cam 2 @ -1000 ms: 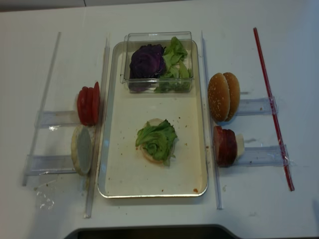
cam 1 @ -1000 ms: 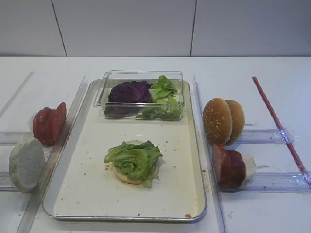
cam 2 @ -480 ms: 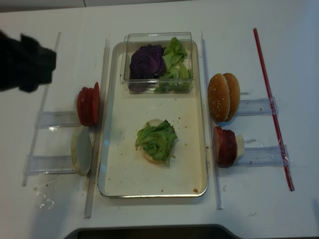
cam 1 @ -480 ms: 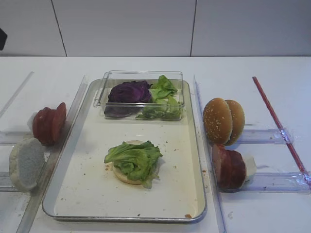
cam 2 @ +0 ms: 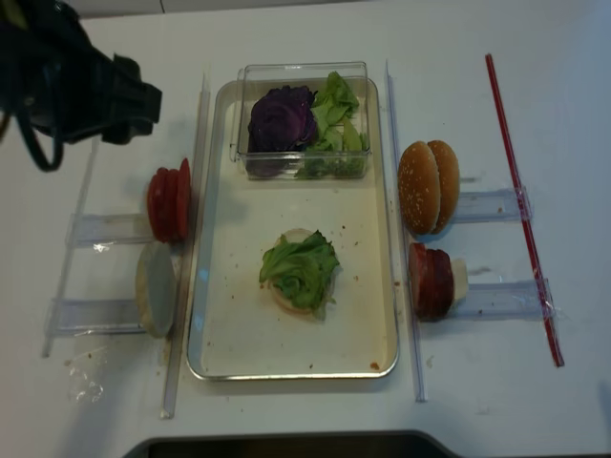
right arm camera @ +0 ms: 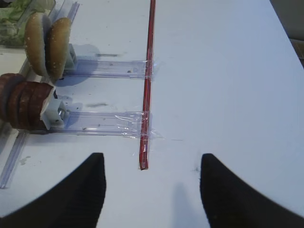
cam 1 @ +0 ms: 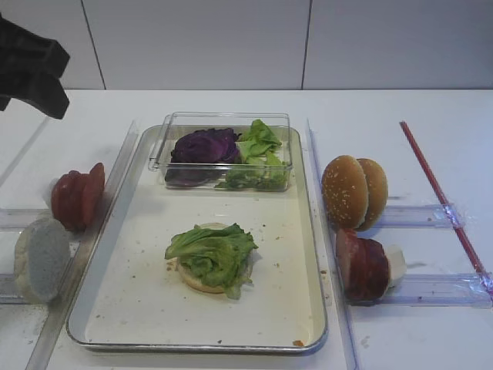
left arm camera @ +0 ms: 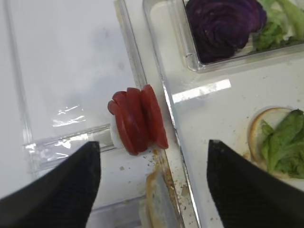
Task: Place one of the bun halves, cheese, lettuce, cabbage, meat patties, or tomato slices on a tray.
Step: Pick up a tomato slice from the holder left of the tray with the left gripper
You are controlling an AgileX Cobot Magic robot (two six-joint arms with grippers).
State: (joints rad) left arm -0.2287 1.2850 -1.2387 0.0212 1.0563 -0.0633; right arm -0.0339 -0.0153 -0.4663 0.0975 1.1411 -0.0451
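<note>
Tray: large silver tray in the middle of the white table, long side running away from the camera; cream floor with crumbs.
Clear box: stands at the far end of the tray; it holds the cabbage on the left and loose lettuce on the right.
Left gripper: it hangs above the table on the left of the tray, over the tomato slices; the two dark fingers are spread wide and hold nothing.
Right gripper: seen only in its own wrist view, above the table at the near end of the red strip; fingers wide apart, nothing between them.
Bun halves: two seeded tops stand on edge in a clear rack right of the tray; one pale half stands in a rack on the left.
Bun with lettuce: one bun bottom lies flat in the middle of the tray, green leaf on top.
Meat patties: they stand on edge right of the tray, near the seeded buns.
Tomato slices: on edge in the left rack, just beside the tray rim.
</note>
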